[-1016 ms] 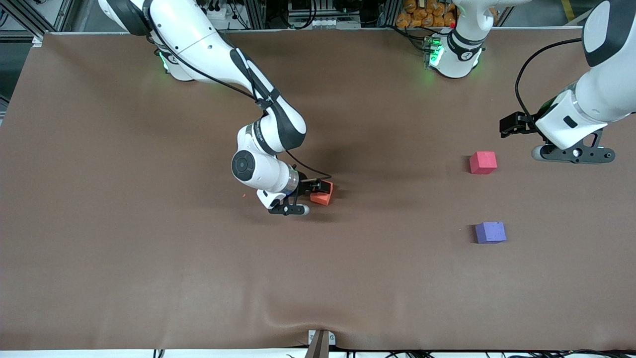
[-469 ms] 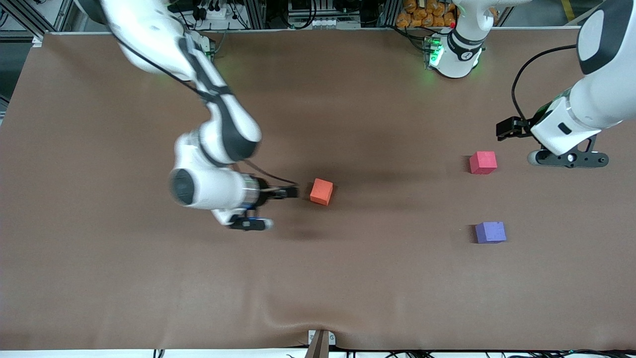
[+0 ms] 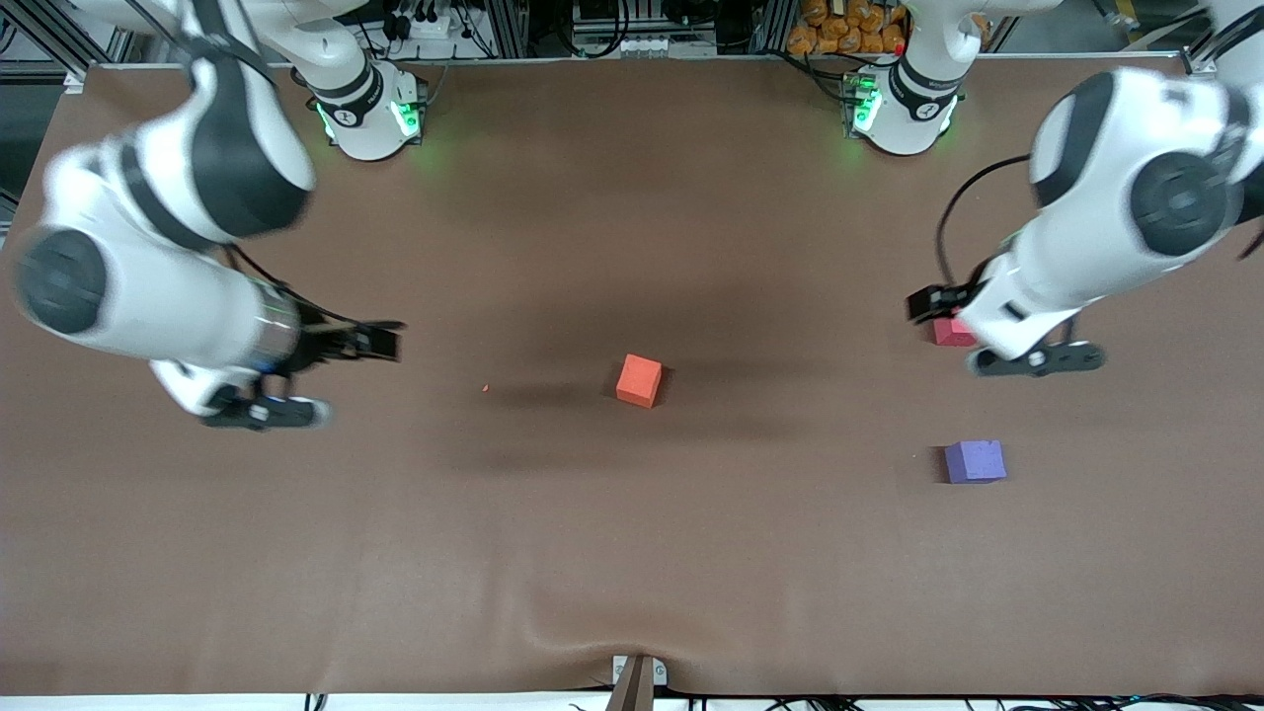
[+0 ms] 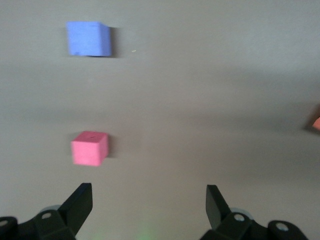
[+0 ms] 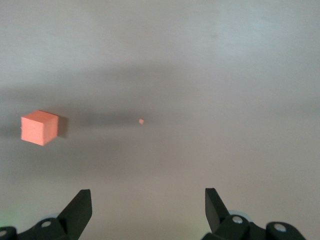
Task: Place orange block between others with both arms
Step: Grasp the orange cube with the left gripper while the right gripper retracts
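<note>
Resting mid-worktop: orange block point(image 3: 639, 380), free | left end effector point(image 3: 1032, 361) point(image 3: 265, 413) open over pinkish-red cube point(image 3: 950, 333), nearer of the two | right end effector open, well apart | gap before purple cube point(image 3: 975, 461) unfilled

Even overhead light — soft shadows pool mid-table point(image 3: 691, 553); the right arm point(image 3: 148, 286) smears with motion blur, both wrist views hazy.

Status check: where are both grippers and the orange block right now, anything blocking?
Right gripper open, empty, at its own table end. Left gripper open, empty, over red block. Orange block alone mid-table. Purple block untouched; nothing in the way.
</note>
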`<state>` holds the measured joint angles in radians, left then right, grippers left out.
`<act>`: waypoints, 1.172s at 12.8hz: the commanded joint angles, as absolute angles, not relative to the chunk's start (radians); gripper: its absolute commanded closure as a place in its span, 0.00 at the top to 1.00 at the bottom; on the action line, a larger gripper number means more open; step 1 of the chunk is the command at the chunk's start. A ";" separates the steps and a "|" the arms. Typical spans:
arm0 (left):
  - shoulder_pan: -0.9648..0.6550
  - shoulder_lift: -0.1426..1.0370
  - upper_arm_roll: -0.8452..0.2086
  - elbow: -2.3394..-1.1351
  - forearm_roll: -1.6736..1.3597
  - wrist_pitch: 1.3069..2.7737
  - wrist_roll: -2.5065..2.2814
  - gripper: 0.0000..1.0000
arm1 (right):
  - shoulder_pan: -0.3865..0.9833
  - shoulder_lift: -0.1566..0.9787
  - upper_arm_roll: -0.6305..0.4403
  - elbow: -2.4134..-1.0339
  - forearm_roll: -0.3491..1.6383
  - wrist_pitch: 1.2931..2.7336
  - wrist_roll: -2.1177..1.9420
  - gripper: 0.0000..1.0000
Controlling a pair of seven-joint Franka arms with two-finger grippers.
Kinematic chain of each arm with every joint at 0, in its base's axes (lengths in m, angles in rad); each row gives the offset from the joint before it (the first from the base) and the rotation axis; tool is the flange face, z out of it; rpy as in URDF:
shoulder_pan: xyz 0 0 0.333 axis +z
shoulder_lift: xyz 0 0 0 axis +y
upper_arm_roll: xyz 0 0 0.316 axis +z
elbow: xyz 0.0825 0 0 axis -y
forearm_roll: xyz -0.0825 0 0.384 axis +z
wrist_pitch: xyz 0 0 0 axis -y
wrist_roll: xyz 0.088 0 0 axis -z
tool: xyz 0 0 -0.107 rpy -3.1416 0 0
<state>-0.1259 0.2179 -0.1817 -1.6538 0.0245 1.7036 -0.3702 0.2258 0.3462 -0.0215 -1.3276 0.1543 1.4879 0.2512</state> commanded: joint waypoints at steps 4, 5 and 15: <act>-0.300 0.363 -0.179 -1.625 0.045 1.905 -0.609 1.00 | -0.009 0.249 0.074 -1.347 0.069 1.379 0.239 1.00; -0.326 0.405 -0.179 -1.597 0.043 1.945 -0.618 1.00 | -0.027 0.233 0.071 -1.347 0.049 1.371 0.206 1.00; -0.598 0.750 -0.163 -1.367 0.058 2.298 -0.618 1.00 | -0.067 0.189 0.058 -1.350 -0.060 1.344 0.017 1.00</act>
<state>-0.5530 0.7189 -0.1769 -1.3990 0.0255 2.2779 -0.6089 -0.0482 0.2129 0.0402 -1.3287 -0.0386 1.3432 0.0378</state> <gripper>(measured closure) 0.000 0.000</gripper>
